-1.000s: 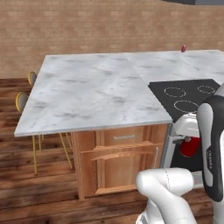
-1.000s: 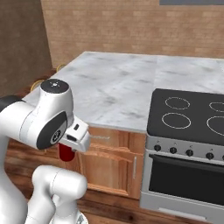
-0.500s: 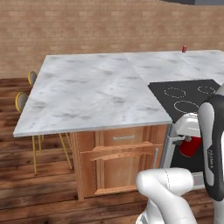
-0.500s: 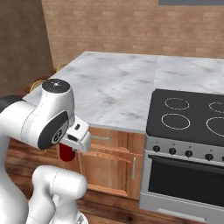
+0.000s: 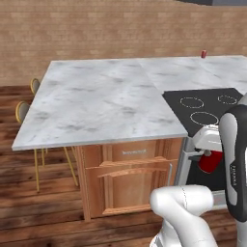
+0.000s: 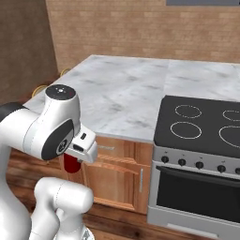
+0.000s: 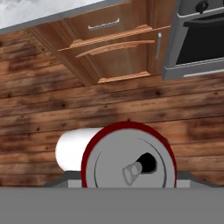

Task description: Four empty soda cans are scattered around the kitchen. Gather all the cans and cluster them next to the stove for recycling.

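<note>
- The kitchen's marble surface [image 5: 106,101] spreads wide over reddish wooden cabinets [image 5: 128,178], with tan brick wall [image 5: 120,34] behind and a wood floor [image 7: 109,105] below.
- The stove [image 6: 201,126] sits flush at the surface's right end: a black glass cooktop with white burner rings over a silver oven front [image 6: 197,192] with knobs and a dark door.
- The end effector [image 6: 71,161] hangs in front of the cabinets, at about the height of the surface's edge and to the left of the oven front; it is clamped on a red soda can [image 7: 129,157].
- That held can shows its grey top with the tab opening straight at the hand camera, so its long axis runs along the end effector, pointing down toward the floor. In the left base view its red body [image 5: 210,161] peeks out beside the arm, in front of the oven.
- A second red can [image 5: 203,54] stands upright at the far edge of the surface, well apart from the cooktop.
- Two yellow-framed stools [image 5: 26,113] stand at the surface's left side.
- The surface's edge and the cabinet front stand between the held can and the cooktop.
</note>
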Motion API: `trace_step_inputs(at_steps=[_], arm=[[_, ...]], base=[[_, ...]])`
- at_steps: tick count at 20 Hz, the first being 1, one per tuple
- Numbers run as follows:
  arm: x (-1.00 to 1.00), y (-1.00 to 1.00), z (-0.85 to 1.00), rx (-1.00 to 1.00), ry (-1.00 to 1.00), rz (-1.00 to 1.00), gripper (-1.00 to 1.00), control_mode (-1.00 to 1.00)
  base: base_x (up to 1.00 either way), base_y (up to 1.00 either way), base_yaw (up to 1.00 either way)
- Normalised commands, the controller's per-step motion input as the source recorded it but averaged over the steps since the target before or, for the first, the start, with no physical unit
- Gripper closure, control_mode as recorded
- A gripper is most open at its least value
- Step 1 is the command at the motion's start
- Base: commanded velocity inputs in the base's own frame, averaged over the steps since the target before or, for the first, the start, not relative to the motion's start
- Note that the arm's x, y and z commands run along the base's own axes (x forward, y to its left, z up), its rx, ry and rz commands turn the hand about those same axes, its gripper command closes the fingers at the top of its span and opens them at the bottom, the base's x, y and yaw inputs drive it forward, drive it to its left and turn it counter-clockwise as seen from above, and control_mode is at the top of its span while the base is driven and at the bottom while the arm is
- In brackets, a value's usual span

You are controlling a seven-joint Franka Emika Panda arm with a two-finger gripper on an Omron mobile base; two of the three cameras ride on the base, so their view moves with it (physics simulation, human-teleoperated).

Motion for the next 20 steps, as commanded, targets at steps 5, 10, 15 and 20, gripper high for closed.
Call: trace_step_inputs(at_steps=[5, 10, 15, 20], arm=[[0.0, 0.0, 0.0, 0.0, 0.0, 0.0, 1.0, 1.0], [0.0, 0.0, 0.0, 0.0, 0.0, 0.0, 1.0, 1.0], [0.0, 0.0, 0.0, 0.0, 0.0, 0.0, 1.0, 1.0], [0.0, 0.0, 0.0, 0.0, 0.0, 0.0, 1.0, 1.0]], base=[[0.24, -0.05, 0.03], [0.2, -0.26, 0.03], [0.41, -0.14, 0.01], [0.48, -0.07, 0.0]])
